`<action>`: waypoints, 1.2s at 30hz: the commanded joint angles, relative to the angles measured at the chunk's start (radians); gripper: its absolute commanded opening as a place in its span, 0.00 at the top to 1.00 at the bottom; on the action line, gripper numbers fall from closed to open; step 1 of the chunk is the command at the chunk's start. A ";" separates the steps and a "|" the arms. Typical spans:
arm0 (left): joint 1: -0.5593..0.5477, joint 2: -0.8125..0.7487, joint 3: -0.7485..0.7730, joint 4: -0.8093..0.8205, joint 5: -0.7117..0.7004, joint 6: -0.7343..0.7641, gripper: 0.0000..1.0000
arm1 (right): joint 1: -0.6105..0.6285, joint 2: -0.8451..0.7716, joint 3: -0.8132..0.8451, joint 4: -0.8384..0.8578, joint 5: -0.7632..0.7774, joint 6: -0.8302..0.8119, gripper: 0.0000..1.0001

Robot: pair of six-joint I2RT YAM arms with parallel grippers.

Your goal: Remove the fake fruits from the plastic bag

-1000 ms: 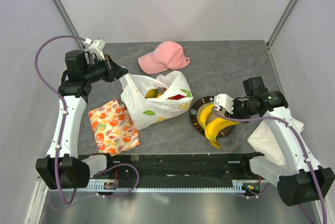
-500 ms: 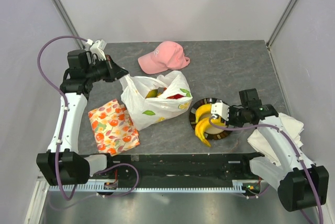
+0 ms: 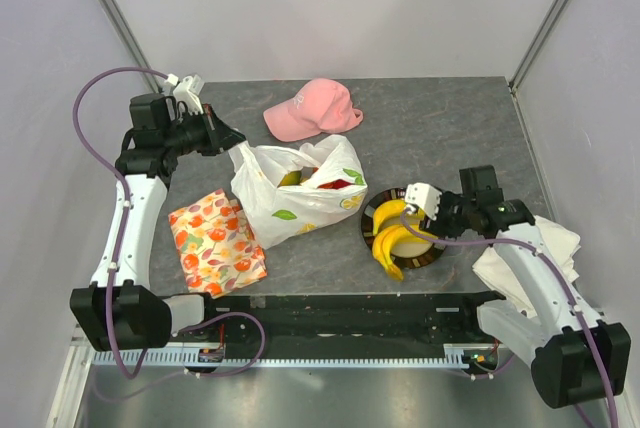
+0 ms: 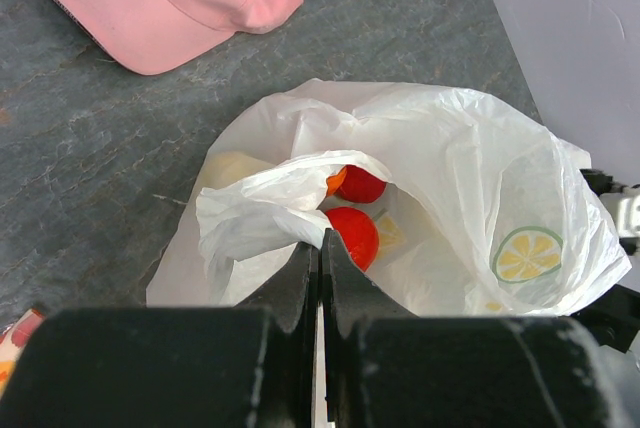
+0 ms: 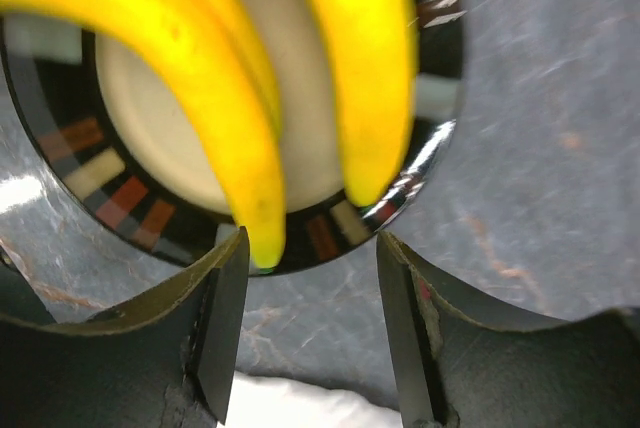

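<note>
On the plate (image 3: 372, 210) the bananas (image 3: 392, 240) now lie loose. The right jaws have just sprung apart and let them go, and their tips straddle the banana ends. That's one lot of fruit out and set down, by the look of it. Beside the plate, toward the left arm, the bag (image 3: 300, 198) is held up by its handle, the left jaws clenched on it. Red fruits (image 4: 352, 233) and more sit inside, waiting their turn.

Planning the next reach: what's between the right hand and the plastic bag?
The bananas on the dark plate, in the top view. The open right hand is at their tips; the plastic bag lies beyond.
</note>
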 commanded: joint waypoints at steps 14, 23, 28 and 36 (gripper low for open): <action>-0.002 -0.029 0.008 0.024 -0.007 0.023 0.98 | 0.135 0.202 0.182 -0.167 -0.160 -0.032 0.29; -0.003 -0.034 0.007 0.024 -0.013 0.029 0.98 | 0.240 0.297 0.155 -0.055 -0.111 0.030 0.45; -0.003 -0.028 -0.007 0.043 -0.010 0.019 0.98 | 0.258 0.273 0.147 -0.048 -0.076 0.045 0.65; -0.003 -0.008 0.013 0.058 0.007 0.011 0.98 | 0.263 0.193 0.421 -0.324 -0.123 0.050 0.96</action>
